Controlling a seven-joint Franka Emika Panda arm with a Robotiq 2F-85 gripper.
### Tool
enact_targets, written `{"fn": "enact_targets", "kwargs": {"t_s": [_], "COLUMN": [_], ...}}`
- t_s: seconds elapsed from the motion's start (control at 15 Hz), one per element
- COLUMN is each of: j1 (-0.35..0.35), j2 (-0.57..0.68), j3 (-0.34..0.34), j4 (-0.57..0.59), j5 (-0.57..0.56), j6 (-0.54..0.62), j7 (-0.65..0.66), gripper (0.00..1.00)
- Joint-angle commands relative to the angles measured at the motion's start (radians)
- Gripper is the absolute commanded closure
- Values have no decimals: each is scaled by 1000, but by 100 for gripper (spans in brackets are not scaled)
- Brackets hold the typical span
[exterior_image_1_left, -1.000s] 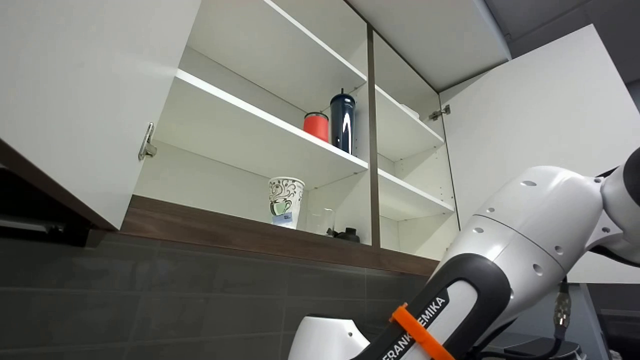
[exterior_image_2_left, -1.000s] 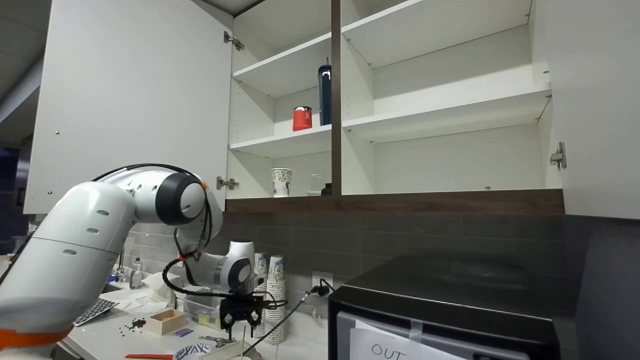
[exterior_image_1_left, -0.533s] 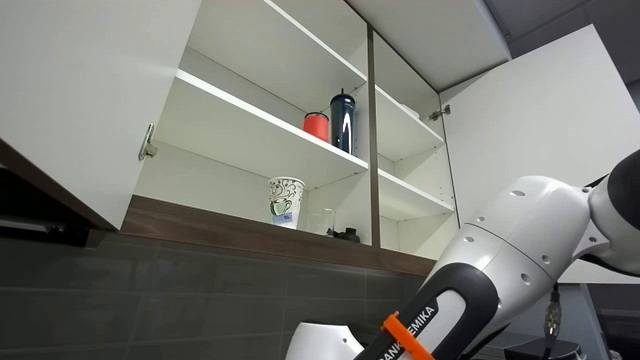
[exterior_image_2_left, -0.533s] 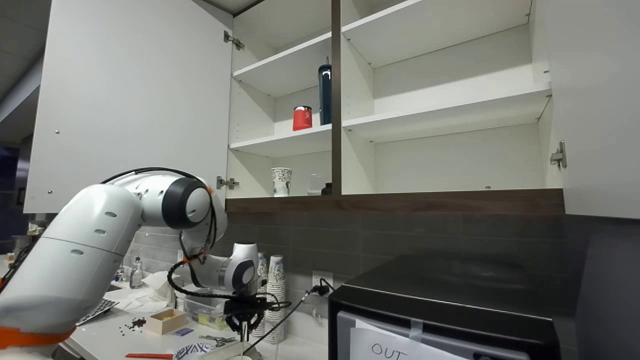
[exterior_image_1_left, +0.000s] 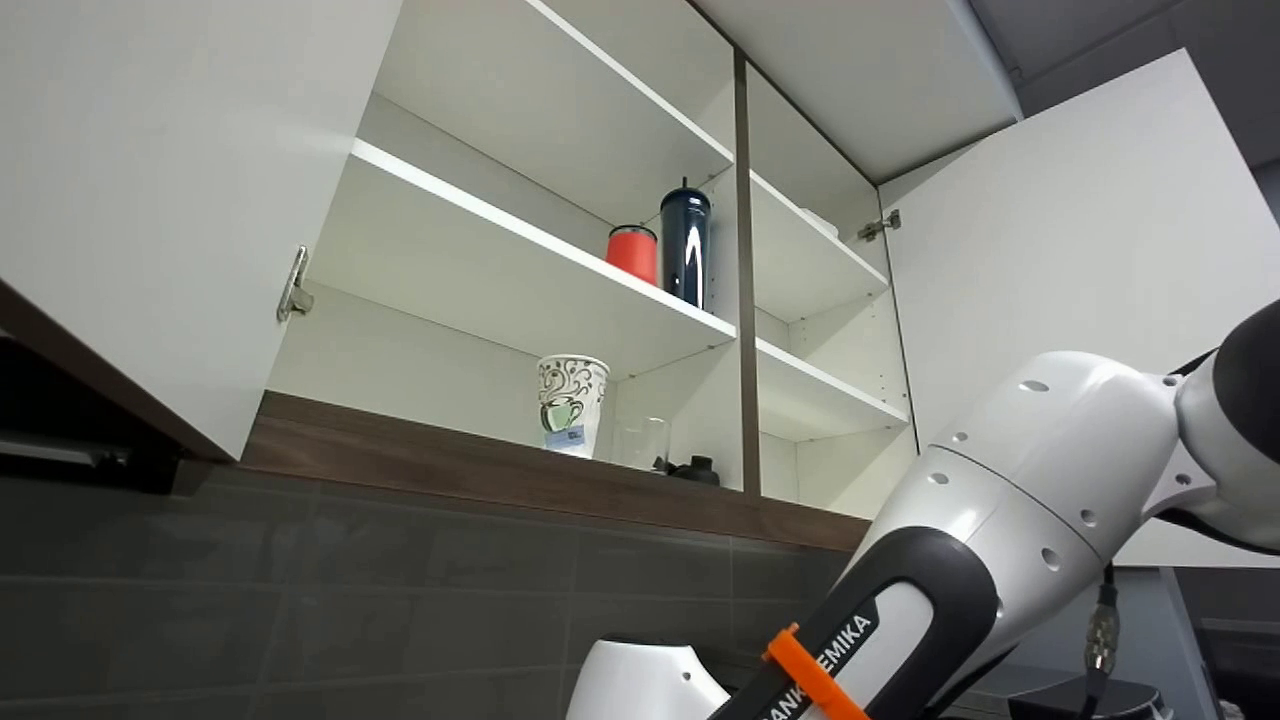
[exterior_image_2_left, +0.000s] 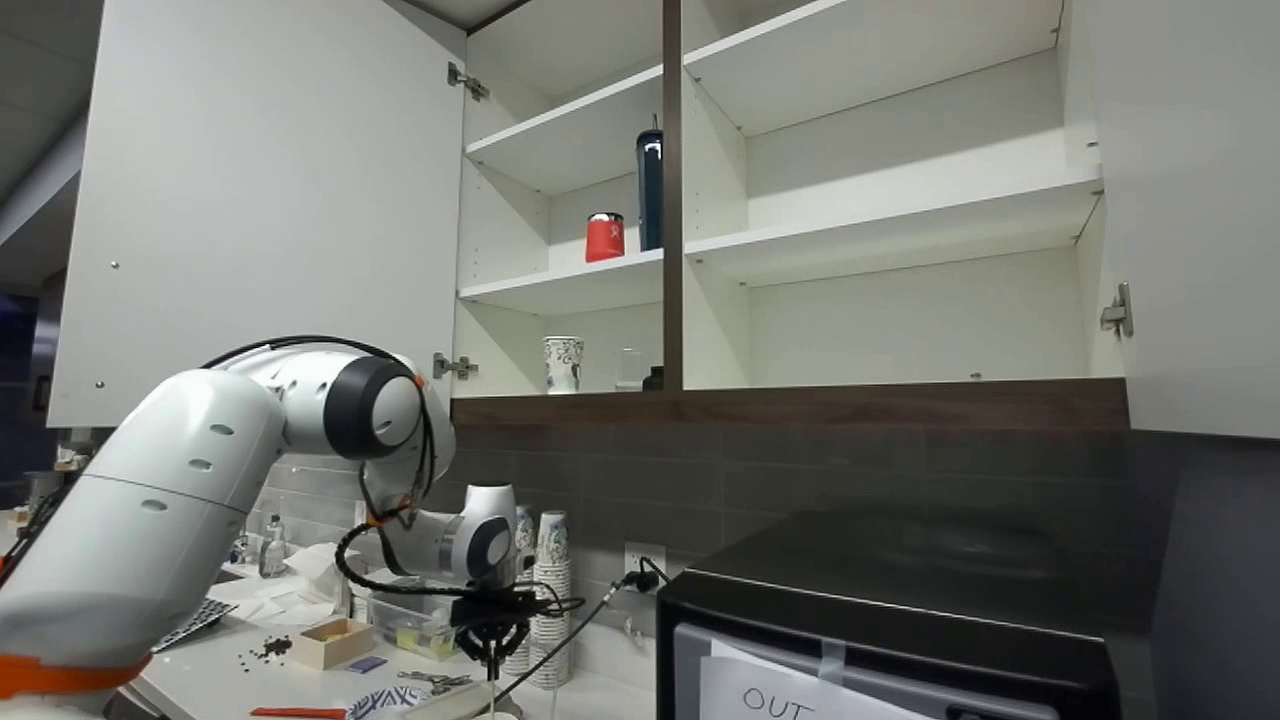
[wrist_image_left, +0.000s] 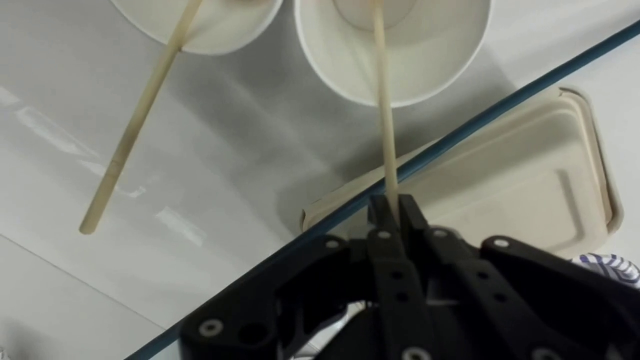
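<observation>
My gripper (wrist_image_left: 396, 202) is shut on a thin pale wooden stick (wrist_image_left: 385, 115), whose top end sits between the fingertips. From there the stick runs down into a white cup (wrist_image_left: 440, 60) seen from above. A second stick (wrist_image_left: 132, 127) leans in another white cup (wrist_image_left: 227, 37) beside it, apart from the gripper. In an exterior view the gripper (exterior_image_2_left: 492, 670) points downward over the counter, with the held stick (exterior_image_2_left: 492, 690) below it. Most of that cup is cut off by the lower frame edge there. My gripper is outside the other picture, which shows only the arm (exterior_image_1_left: 1040, 470).
A blue cable (wrist_image_left: 465, 132) crosses close by the fingertips, above a beige fibre tray (wrist_image_left: 510, 180). Tall cup stacks (exterior_image_2_left: 552, 610) stand behind the gripper, and a black microwave (exterior_image_2_left: 880, 590) to its side. Overhead, cabinet doors (exterior_image_2_left: 260, 220) hang open.
The fingers have come together on the stick. Earlier, the arm shifted slightly to the right and down in an exterior view; over the last half second it is nearly still.
</observation>
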Motion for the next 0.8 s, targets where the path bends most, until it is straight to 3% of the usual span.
{"fn": "enact_targets", "kwargs": {"t_s": [0.0, 0.33, 0.73], "j1": [-2, -18, -1], "j2": [-21, -84, -243], "j3": [10, 45, 25], "j4": [-5, -41, -142], "j5": [-26, 14, -22], "j6": [-30, -52, -44], "j7": [18, -15, 39], "gripper": [98, 98, 98]}}
